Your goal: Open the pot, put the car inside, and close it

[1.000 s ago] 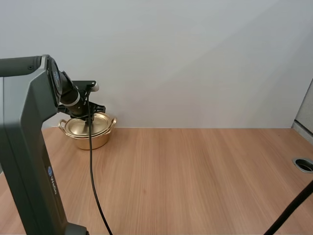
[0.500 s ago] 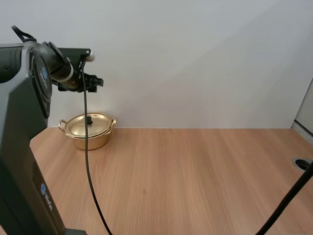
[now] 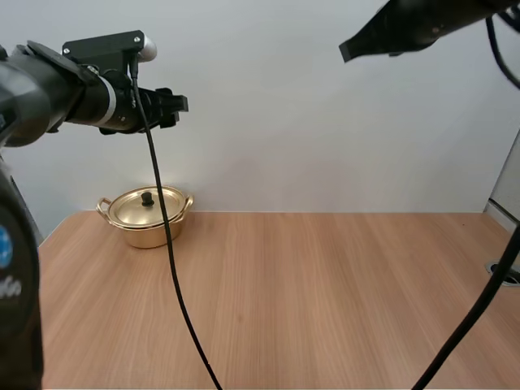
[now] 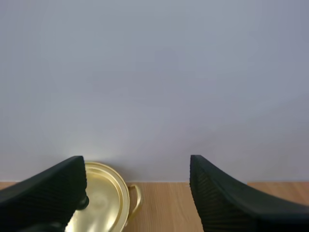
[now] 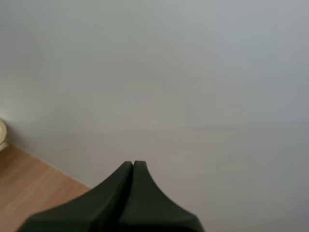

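A gold pot with its lid on and a black knob stands at the table's back left, close to the wall. My left gripper hangs high above the pot, a little to its right. In the left wrist view it is open with nothing between its fingers, and the pot lies below beside one finger. My right gripper is raised high at the upper right, far from the pot. Its fingers lie shut together as one wedge, holding nothing.
The wooden table stretches wide in front of a plain wall. A round cable hole sits at the right edge. The pot's rim peeks in at the side of the right wrist view.
My left gripper has risen from right over the pot's lid to well above it, leaving the lid on. My right arm has swung into the high view at the upper right.
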{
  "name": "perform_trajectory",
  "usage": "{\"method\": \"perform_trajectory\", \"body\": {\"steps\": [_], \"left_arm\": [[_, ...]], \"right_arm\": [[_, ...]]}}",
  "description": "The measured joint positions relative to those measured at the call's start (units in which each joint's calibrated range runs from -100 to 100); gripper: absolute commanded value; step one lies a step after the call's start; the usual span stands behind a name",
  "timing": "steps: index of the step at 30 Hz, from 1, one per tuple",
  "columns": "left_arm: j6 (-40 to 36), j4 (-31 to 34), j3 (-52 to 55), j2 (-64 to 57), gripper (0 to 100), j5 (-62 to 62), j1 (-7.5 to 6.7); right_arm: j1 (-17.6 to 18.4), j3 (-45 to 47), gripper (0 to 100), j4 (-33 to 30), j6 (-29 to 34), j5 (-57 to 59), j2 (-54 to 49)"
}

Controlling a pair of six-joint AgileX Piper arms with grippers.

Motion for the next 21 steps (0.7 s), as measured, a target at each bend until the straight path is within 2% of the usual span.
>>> {"method": "perform_trajectory", "body": {"steps": [4,5,6,7,8,9,10,13,17,21], "left_arm": [[0.07,-1.11,2.91,-2.81,100,0.65,0.00],[0.07,-1.42,6.53,-5.98,100,1.57,0.00],[0.07,1.33,12.72,-14.76,100,2.46,0.00],[0.07,1.99,15.30,-19.27,100,5.66,0.00],[-0.53,1.99,17.67,-24.00,100,8.53,0.00],[-2.06,2.13,19.59,-27.31,100,10.74,0.00],[-3.15,2.94,20.95,-29.31,100,11.56,0.00],[-6.56,6.89,24.78,-35.24,100,10.57,-0.28],[-12.42,13.61,29.67,-42.26,100,2.92,-3.13],[-18.30,20.37,35.70,-50.07,100,-3.72,-7.15]], "right_arm": [[0.00,5.31,0,2.69,-1.04,-4.28,-0.11],[0.00,6.95,0,3.83,-1.81,-5.50,-0.11],[0.00,11.91,0,7.64,-3.14,-5.69,-0.11],[0.00,11.91,0,7.64,-9.19,-6.61,-1.73],[0.00,23.33,0,18.80,-13.53,-10.29,-3.18],[0.00,24.99,0,20.23,-14.70,-11.68,-4.16],[0.00,30.84,0,25.34,-19.02,-19.16,-8.03],[0.00,37.15,0,30.35,-22.54,-27.42,-12.69],[0.00,44.76,0,32.68,-24.30,-37.63,-18.69],[0.00,53.14,0,35.16,-24.19,-44.13,-25.78]]}}
